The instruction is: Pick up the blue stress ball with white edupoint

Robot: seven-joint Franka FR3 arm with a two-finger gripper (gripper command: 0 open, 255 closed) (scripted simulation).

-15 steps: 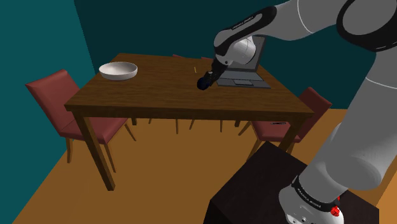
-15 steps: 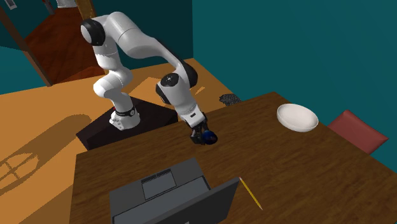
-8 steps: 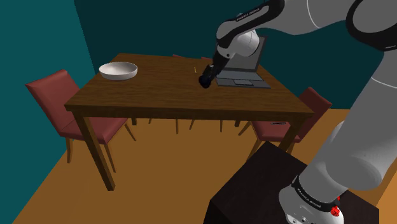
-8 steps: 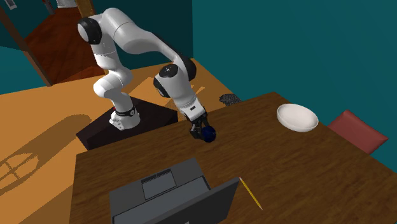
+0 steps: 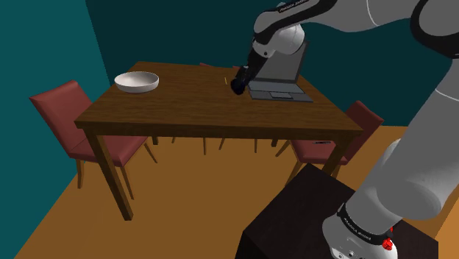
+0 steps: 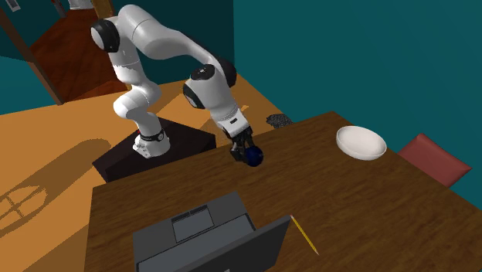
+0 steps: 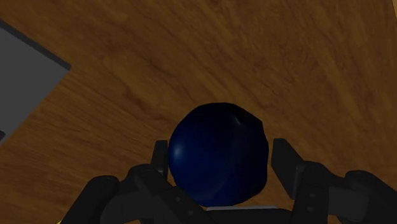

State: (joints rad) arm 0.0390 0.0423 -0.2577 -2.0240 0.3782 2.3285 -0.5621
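**Ball clamped; lift step in hand**

Shoulder view: the pincer (image 5: 239, 83) hangs over the near half of the table (image 5: 184, 112) with the dark blue stress ball (image 5: 237, 87) at its tip. The ball looks just clear of the tabletop, though contact is hard to rule out. The open laptop (image 5: 279, 79) is close by at 3 o'clock of the ball. The white bowl (image 5: 137, 81) is well apart at 9 o'clock.

Second exterior view: the ball (image 6: 254, 157) is near the table's edge on the stand side. The bowl (image 6: 361, 143) is at 2 o'clock, the laptop (image 6: 197, 236) at 7 o'clock and a yellow pencil (image 6: 303, 236) at 5 o'clock, none touching the ball.

Wrist view: both fingers (image 7: 284, 159) clasp the ball (image 7: 219, 153) at its sides. No white lettering shows.

Judgement: the grasp is made and raising is the step in hand. The next move calls for a straight rise with the clamp kept firm. There is open room above, and the laptop screen is the only near obstacle.
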